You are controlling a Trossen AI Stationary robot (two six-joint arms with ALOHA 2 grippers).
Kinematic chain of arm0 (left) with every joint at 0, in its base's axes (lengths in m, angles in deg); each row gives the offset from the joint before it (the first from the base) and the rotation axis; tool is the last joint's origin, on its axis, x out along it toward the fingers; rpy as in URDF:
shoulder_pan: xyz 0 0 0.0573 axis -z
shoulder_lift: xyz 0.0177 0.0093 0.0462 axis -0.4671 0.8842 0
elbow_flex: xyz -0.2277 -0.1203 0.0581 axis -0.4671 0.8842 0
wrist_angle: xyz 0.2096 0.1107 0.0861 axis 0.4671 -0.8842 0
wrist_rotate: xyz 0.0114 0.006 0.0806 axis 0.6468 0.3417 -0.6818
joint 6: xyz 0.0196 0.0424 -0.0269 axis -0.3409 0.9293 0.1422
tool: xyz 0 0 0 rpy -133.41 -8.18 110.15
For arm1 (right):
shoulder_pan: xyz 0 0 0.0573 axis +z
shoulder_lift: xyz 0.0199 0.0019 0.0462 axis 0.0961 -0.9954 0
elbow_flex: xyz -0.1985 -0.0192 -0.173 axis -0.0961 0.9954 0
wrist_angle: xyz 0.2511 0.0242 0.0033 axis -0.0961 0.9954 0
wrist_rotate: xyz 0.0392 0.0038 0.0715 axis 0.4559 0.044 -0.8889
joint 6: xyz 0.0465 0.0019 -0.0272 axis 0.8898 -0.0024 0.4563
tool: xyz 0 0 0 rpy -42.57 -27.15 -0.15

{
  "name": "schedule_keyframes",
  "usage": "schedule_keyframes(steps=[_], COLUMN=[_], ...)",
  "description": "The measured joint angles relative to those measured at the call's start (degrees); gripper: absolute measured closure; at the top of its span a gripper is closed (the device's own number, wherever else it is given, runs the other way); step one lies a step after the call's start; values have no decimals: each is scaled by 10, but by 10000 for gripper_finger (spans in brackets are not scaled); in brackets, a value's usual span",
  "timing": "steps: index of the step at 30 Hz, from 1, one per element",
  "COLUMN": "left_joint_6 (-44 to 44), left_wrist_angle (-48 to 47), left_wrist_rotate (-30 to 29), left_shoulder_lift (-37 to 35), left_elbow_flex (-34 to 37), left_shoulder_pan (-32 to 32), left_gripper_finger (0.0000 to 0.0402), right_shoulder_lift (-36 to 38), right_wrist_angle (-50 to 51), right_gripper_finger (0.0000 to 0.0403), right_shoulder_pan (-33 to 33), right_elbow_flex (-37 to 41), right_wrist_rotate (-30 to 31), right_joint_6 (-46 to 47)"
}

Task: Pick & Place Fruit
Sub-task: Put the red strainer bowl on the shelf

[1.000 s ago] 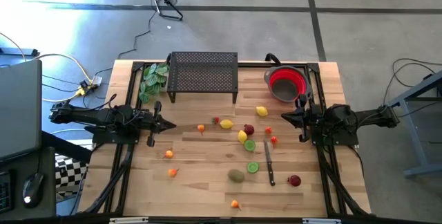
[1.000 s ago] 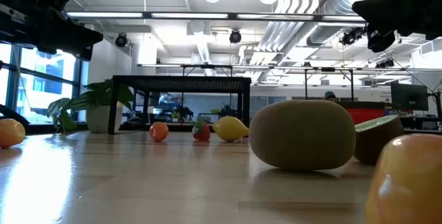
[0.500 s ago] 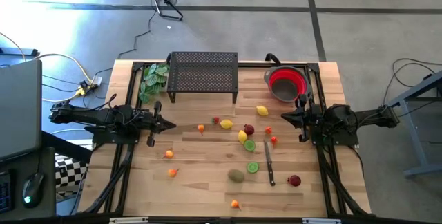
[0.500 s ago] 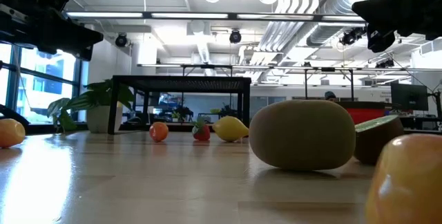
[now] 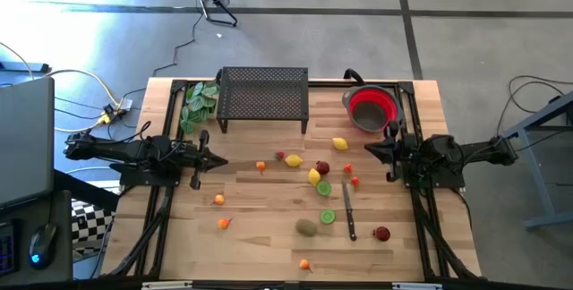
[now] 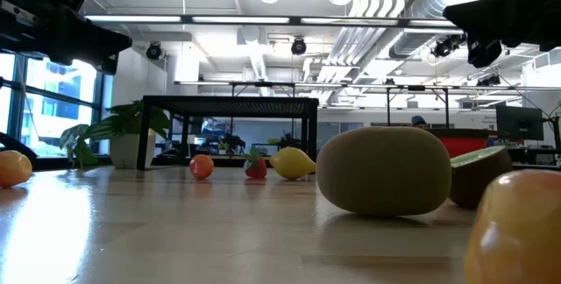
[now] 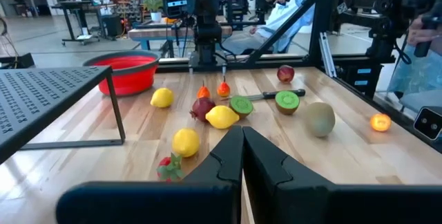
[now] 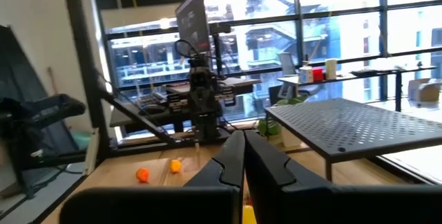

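- The table (image 5: 269, 236) carries scattered fruit (image 5: 315, 176) across its middle, none in the red bowl (image 5: 368, 108) yet.
- The left gripper (image 5: 224, 161) and right gripper (image 5: 365, 151), fingers together and empty, wait at opposite edges, apparently parked before any pick.

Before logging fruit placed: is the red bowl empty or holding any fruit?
Empty. In the high view the red bowl shows only its red inside, and the fruit, like the nearest lemon, lies on the table.

The left tool (image 7: 242, 156), fingers pressed together, faces scattered fruit (image 7: 222, 117) on the surface (image 7: 345, 148) beside the red bowl (image 7: 124, 73).
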Motion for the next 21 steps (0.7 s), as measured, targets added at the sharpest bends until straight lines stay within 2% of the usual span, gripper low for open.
schedule_keyframes(steps=[7, 14, 21], left_joint_6=[0, 0, 0], left_wrist_angle=[0, 0, 0], left_wrist_rotate=[-25, -35, -42], left_shoulder_lift=[0, 0, 0], left_elbow_flex=[0, 0, 0], left_shoulder_pan=[0, 0, 0], left_gripper_finger=[398, 398, 398], right_shoulder_lift=[-3, -34, -95], right_wrist_angle=[-16, -54, -104], right_gripper_finger=[399, 399, 399], right_shoulder_pan=[0, 0, 0], right_elbow_flex=[0, 0, -4], right_wrist_rotate=[49, 56, 58], right_joint_6=[2, 1, 0])
